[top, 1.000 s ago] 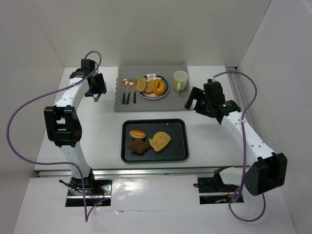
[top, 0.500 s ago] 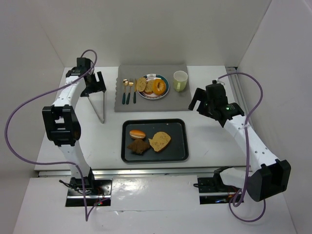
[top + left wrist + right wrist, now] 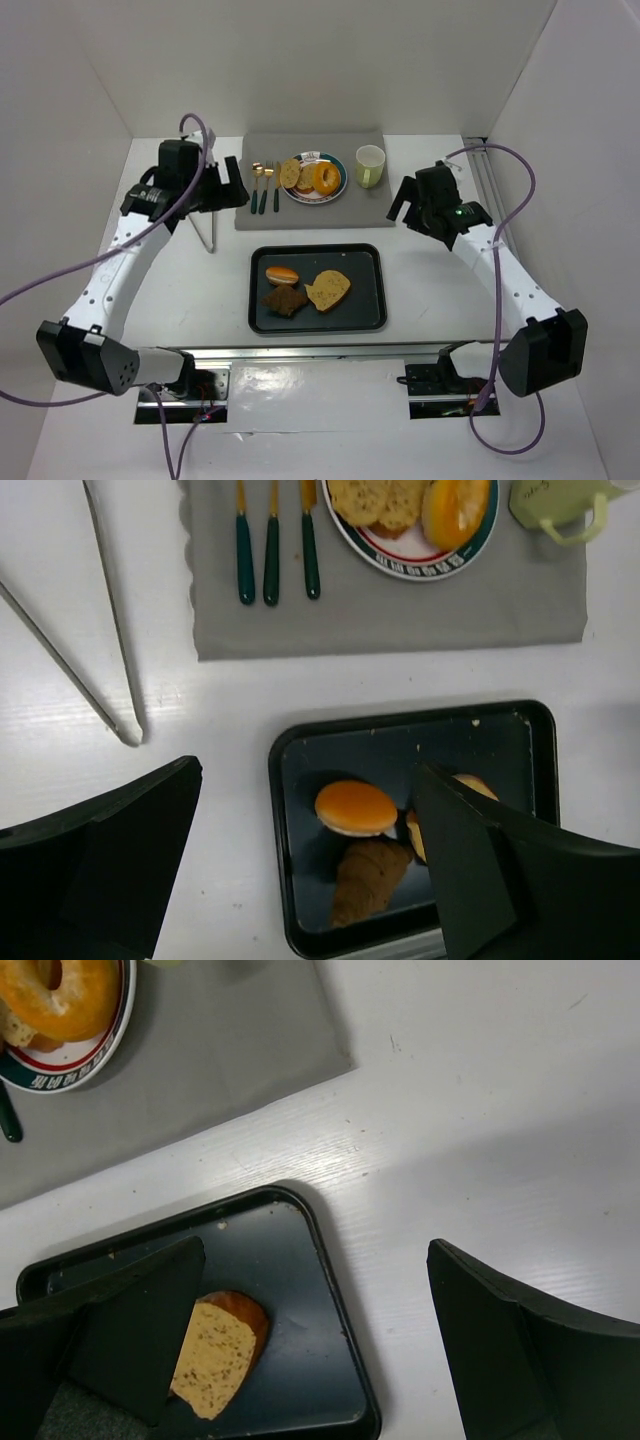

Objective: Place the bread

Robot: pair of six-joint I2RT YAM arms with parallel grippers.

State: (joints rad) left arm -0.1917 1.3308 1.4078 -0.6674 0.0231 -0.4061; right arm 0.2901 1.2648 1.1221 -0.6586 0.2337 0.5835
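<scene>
While both arms hung over the white worktop (image 3: 440, 290), the bread for the task lay on a black tray (image 3: 365, 300) near its front edge; three pieces sat in the tray, close together. A round bun (image 3: 282, 273) with a smooth, glossy orange-brown top lay at the back left; just in front of it was a dark piece (image 3: 284, 299), deep brown and ragged in outline; to their right lay a seeded slice (image 3: 328, 289), pale tan with dark flecks and a browner crust, touching or nearly touching the dark piece. Behind the tray, a grey mat (image 3: 300, 212) carried a plate (image 3: 405, 560) with a dark rim, holding pale bread slices and an orange ring, with green-handled cutlery (image 3: 264, 188) to its left and a pale green cup (image 3: 370, 165) to its right; metal tongs (image 3: 211, 225) lay on the bare worktop left of the mat. The left hand (image 3: 232, 190) hovered over the mat's left edge, spread wide and holding nothing; the right hand (image 3: 400, 203) hovered by the mat's right edge, likewise spread wide and holding nothing.
</scene>
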